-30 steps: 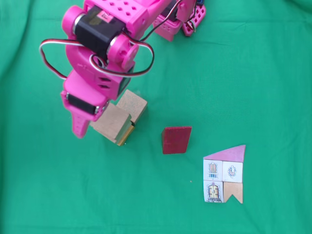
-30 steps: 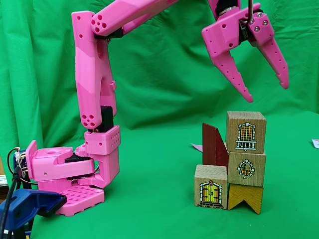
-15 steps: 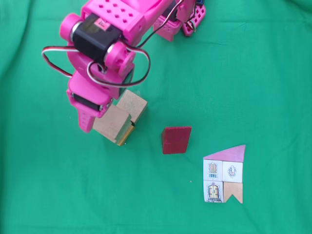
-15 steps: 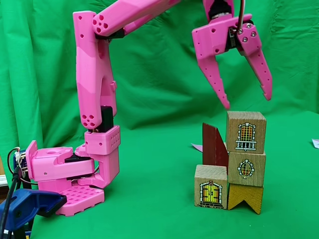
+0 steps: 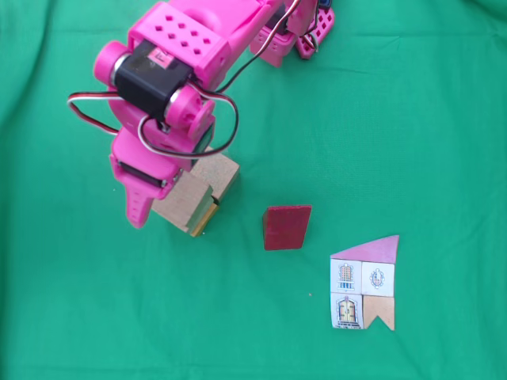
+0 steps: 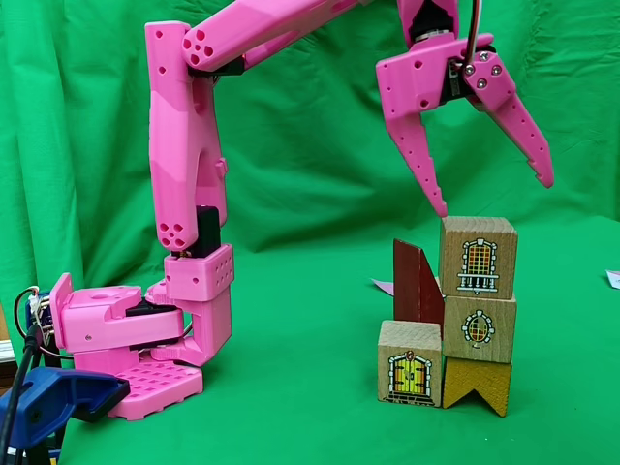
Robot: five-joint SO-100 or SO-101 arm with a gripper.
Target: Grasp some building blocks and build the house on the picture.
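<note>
Cloth [image 5: 412,119], green and creased, covers the table in the top-down fixed view and hangs as a backdrop [image 6: 320,165] behind the scene in the side fixed view. The arm's pink base [image 6: 126,339] sits at the side view's lower left, with a blue clamp [image 6: 48,402] at its 7 o'clock.

The gripper [image 6: 492,197] hangs with its jaws spread wide and nothing between them, just above the top cube [image 6: 478,255]. One fingertip [image 6: 439,205] is just above that cube's upper left corner without clear contact; the other is well off to 3 o'clock. From above, the gripper [image 5: 150,202] covers part of the stack.

The blocks stand together: the top cube with a window print rests on a second cube [image 6: 480,329], which rests on a yellow notched piece [image 6: 477,385]. A door cube [image 6: 410,363] sits touching at 9 o'clock of the notched piece. From above, the stack shows as tan tops [image 5: 190,198] with a yellow edge.

The red block [image 5: 287,227] lies apart, at 3 o'clock of the stack in the top-down view. The card [image 5: 364,283] lies flat at 4 o'clock of the red block.
</note>
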